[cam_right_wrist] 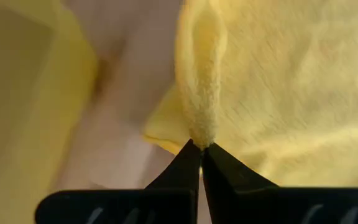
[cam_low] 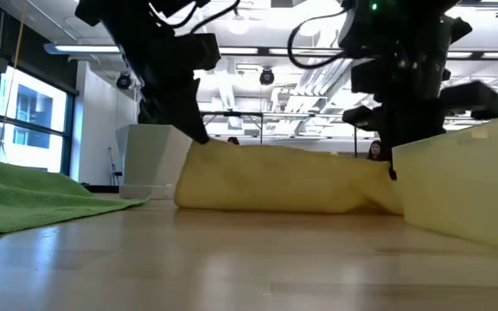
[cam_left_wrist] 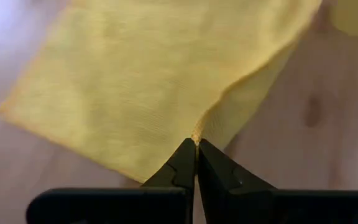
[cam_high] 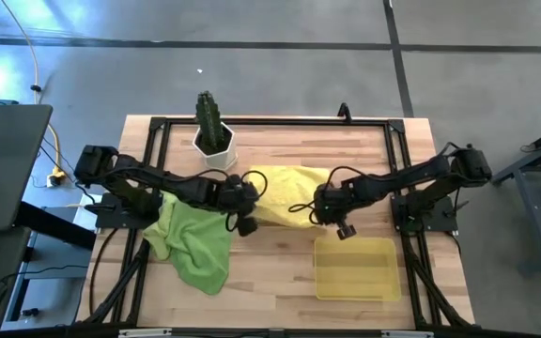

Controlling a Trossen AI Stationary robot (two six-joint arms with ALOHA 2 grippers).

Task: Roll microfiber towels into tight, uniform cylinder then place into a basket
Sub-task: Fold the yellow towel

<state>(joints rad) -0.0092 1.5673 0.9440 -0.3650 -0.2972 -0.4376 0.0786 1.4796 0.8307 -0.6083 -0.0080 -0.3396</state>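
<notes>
Pinching the yellow towel (cam_high: 285,192) from opposite sides, both of your grippers are at work near the middle of the bench (cam_high: 270,282). Your left gripper (cam_left_wrist: 196,146) has its fingers pressed together on a fold at one edge of the cloth; the left wrist view shows the fabric rising from the fingertips and spreading flat beyond. Your right gripper (cam_right_wrist: 202,148) is likewise clamped on a raised ridge of the same towel, the pile bunched up just above the tips. In the high view the left gripper (cam_high: 242,202) sits at the towel's left end and the right gripper (cam_high: 332,211) at its right end.

You will find the yellow towel lying spread out, not rolled, towards the rear half of the bench, between the two arms. In the low view its near edge is held up off the wood like a low wall (cam_low: 284,177), with both ends drawn up to the grippers.

The green towels (cam_high: 195,239) lie in a loose heap towards the front left corner, just beside the left arm; I cannot tell from the heap how many cloths it holds. The basket (cam_high: 322,282) stands near the front right corner, apart from the yellow towel, with no towel in it. A white cactus pot (cam_high: 214,145) stands at the rear edge, left of centre, close to the yellow towel's far corner.
</notes>
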